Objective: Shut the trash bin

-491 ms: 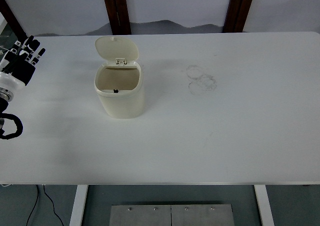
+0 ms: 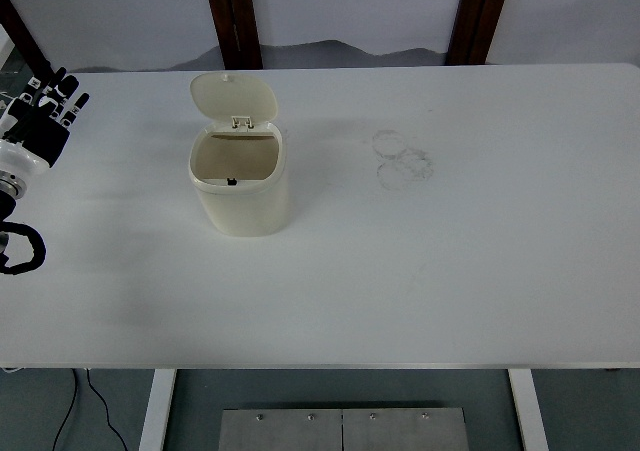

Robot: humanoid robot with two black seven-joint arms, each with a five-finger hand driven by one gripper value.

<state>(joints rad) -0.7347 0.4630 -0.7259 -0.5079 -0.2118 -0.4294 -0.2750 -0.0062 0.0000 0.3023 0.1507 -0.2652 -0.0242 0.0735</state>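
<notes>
A small cream trash bin point(image 2: 240, 186) stands on the white table point(image 2: 450, 261), left of centre. Its hinged lid point(image 2: 233, 98) stands upright at the back, so the bin is open and its inside shows. My left hand point(image 2: 40, 121) is at the far left edge of the table, well to the left of the bin, with its fingers spread and holding nothing. My right arm is out of view.
Faint ring marks point(image 2: 402, 158) stain the table to the right of the bin. A black cable loop point(image 2: 22, 251) hangs by my left arm. Two dark wooden posts point(image 2: 232, 16) stand behind the table's far edge.
My left hand has barely moved at the table's edge. The bin and its lid have not moved.
</notes>
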